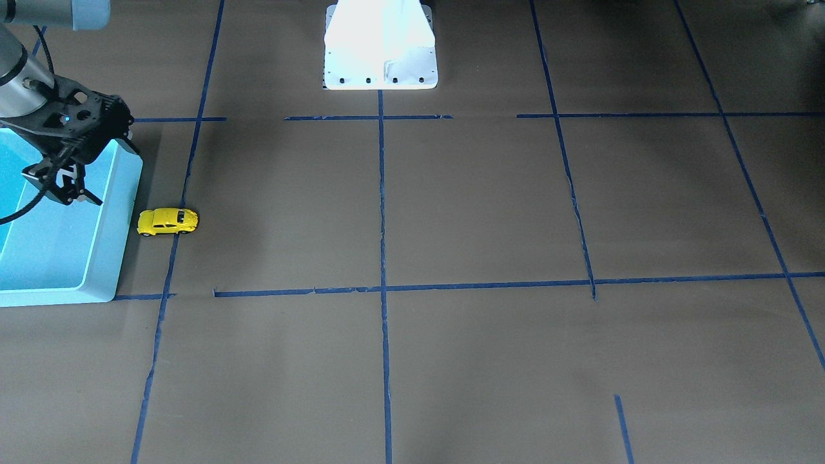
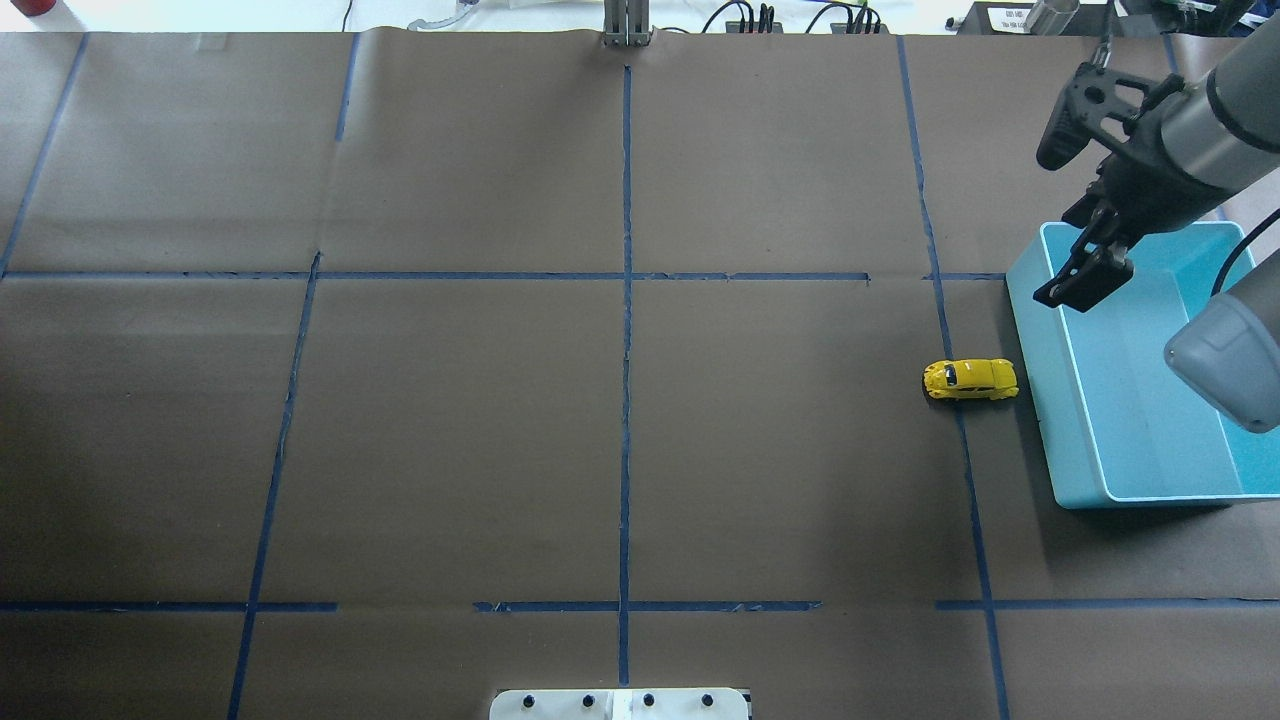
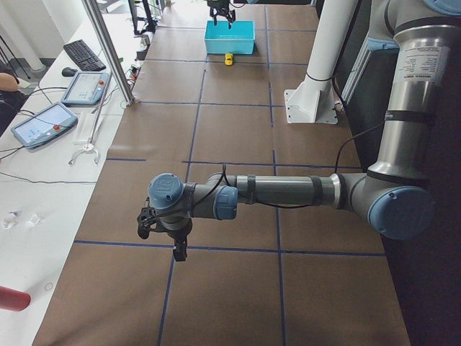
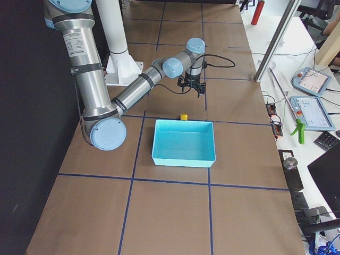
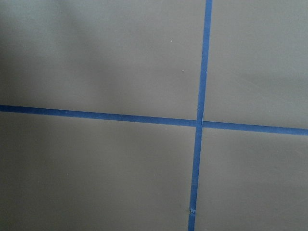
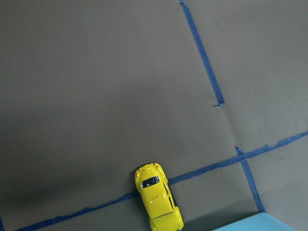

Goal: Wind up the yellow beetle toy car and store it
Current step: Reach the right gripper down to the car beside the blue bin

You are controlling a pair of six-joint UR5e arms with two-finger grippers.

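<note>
The yellow beetle toy car [image 1: 167, 221] [image 2: 970, 380] stands on its wheels on the brown table, just beside the outer wall of the light blue bin [image 1: 122, 225] [image 2: 1040, 360]. It also shows low in the right wrist view [image 6: 158, 197]. My right gripper [image 1: 64, 190] [image 2: 1083, 278] hangs above the bin's far corner, apart from the car, with its fingers apart and nothing between them. My left gripper [image 3: 164, 241] shows only in the exterior left view, high over bare table far from the car. I cannot tell whether it is open or shut.
The white robot base [image 1: 380, 64] stands at the table's middle edge. Blue tape lines cross the brown paper. A side table with tablets [image 3: 43, 122] and a metal post [image 3: 108, 50] runs along the far side.
</note>
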